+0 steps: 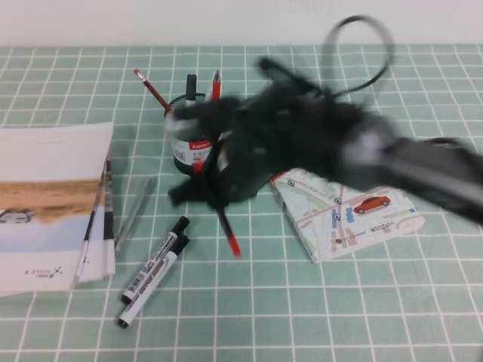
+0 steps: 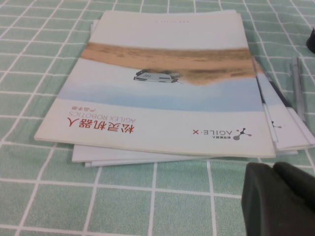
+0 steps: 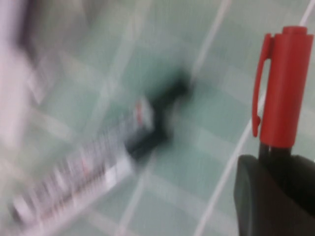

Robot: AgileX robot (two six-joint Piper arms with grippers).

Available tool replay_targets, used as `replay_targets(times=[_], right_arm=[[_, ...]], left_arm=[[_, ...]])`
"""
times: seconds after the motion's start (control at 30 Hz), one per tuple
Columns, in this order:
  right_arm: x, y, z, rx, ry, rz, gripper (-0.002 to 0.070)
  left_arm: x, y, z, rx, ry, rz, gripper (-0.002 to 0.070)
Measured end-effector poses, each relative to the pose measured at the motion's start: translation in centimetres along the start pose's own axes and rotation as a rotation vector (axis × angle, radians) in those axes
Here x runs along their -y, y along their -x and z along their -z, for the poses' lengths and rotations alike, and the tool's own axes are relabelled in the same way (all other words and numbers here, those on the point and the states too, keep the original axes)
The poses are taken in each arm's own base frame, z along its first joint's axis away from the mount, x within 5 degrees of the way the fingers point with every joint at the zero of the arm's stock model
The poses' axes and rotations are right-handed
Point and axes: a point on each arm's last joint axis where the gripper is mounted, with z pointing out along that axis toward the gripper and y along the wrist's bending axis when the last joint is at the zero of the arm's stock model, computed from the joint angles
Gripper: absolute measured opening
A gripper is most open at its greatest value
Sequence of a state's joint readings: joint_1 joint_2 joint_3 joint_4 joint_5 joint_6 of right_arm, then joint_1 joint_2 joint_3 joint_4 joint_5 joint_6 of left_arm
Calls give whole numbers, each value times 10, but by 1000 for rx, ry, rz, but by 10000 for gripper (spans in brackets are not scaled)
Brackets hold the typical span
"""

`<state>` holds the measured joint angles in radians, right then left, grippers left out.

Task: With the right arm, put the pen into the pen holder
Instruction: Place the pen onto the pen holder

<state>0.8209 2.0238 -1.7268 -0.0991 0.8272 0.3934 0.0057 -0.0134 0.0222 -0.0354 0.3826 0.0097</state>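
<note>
Half done, I judge: the pen [image 1: 226, 226], mid-frame in the high view, hangs off the cloth, pinched in the right gripper [image 1: 215, 192] beside the holder [image 1: 189, 147]. Insertion remains. Left gripper [image 2: 278, 199]: parked by booklets [image 2: 167, 83], jaws untellable.

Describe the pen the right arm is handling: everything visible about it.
The pen is slim, with a black barrel, a red clipped cap and a red tail end, plastic by the look of it. The right gripper is shut on its barrel, so it hangs tilted above the green checked cloth, in front of the pen holder, not yet inside. In the high view its red lower end points down toward the table; the right wrist view shows the red cap beyond the gripper.
</note>
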Motion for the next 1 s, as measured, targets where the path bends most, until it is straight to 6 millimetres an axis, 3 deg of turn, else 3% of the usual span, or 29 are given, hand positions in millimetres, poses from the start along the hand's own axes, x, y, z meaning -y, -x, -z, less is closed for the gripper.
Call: replay_targets(times=[0.17, 0.37, 0.5, 0.7, 1.0], right_arm=[[22, 7, 12, 413, 104, 35, 67], [30, 21, -2, 843, 258, 56, 67], [37, 27, -17, 1081, 216, 62, 67], [49, 25, -40, 1179, 107, 27, 67], [54, 46, -58, 1201, 61, -12, 67]], left_arm=[[0, 0, 0, 0, 0, 0, -4], [0, 0, 0, 0, 0, 0, -4], [0, 0, 0, 0, 0, 0, -4], [0, 0, 0, 0, 0, 0, -4], [0, 0, 0, 0, 0, 0, -4]])
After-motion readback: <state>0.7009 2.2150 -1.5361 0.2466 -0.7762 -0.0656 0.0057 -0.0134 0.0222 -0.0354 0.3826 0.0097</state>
